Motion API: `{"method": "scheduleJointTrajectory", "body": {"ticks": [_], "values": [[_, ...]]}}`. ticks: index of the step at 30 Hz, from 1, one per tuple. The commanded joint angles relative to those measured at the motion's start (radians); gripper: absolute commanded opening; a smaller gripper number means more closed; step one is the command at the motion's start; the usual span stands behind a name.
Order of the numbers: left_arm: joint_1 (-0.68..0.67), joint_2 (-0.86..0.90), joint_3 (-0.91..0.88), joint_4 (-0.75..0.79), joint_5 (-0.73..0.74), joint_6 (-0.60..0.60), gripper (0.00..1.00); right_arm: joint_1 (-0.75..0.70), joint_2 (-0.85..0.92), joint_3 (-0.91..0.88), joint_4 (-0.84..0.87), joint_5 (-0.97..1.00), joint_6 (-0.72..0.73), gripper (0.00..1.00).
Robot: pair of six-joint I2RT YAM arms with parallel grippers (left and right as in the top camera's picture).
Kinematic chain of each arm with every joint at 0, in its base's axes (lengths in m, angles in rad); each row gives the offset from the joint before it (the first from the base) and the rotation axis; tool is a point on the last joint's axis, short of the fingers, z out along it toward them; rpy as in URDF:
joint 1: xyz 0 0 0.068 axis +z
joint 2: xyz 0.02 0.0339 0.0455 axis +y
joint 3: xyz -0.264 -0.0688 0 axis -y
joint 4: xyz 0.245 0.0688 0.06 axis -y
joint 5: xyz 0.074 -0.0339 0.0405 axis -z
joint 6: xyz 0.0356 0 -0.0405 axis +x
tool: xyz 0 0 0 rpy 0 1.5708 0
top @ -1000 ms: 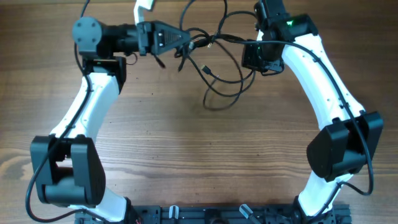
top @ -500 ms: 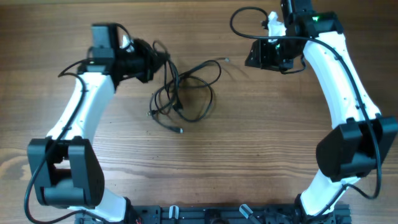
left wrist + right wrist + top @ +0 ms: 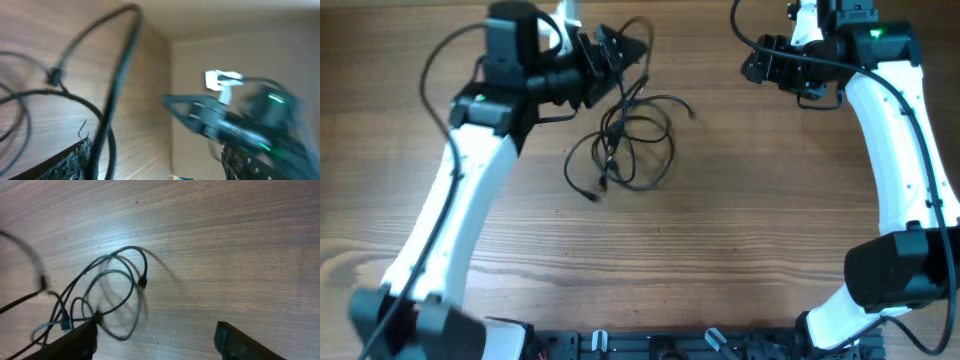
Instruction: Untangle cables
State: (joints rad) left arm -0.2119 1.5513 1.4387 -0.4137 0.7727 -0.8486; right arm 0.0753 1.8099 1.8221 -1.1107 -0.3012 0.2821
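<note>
The black cables (image 3: pixel 625 150) lie in a loose looped heap on the wooden table (image 3: pixel 740 230), left of centre, with small plug ends at the lower left. One strand rises from the heap toward my left gripper (image 3: pixel 625 50), which hovers above it, jaws open. In the blurred left wrist view that strand (image 3: pixel 111 115) runs past the left finger (image 3: pixel 70 160) of my left gripper (image 3: pixel 160 167). My right gripper (image 3: pixel 752 66) is at the far right, apart from the heap and open. In the right wrist view the cables (image 3: pixel 110 287) lie ahead and left of my right gripper (image 3: pixel 157 342), nothing between its fingers.
The right arm (image 3: pixel 235 120) shows blurred in the left wrist view, in front of a pale wall. Thick black wires loop off both arms near the table's far edge (image 3: pixel 700 8). Bare wood (image 3: pixel 225 255) lies between the heap and the right gripper.
Both grippers held the cables stretched between them a second ago. The right one let go first and drew back to the right. The left one has now opened, and the heap lies below it.
</note>
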Motion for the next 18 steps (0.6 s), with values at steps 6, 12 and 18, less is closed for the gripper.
{"method": "scheduleJointTrajectory", "body": {"ticks": [6, 12, 18], "values": [[-0.033, -0.041, 0.023, -0.210, 0.003, 0.139, 0.68, -0.002, -0.021, 0.024, 0.023, -0.243, -0.122, 0.79], [-0.004, -0.018, 0.018, -0.494, -0.472, 0.085, 0.64, 0.037, -0.018, 0.023, -0.003, -0.125, -0.106, 0.81], [-0.025, 0.153, 0.018, -0.467, -0.507, 0.245, 0.56, 0.071, -0.016, 0.022, 0.019, -0.072, -0.070, 0.82]]}}
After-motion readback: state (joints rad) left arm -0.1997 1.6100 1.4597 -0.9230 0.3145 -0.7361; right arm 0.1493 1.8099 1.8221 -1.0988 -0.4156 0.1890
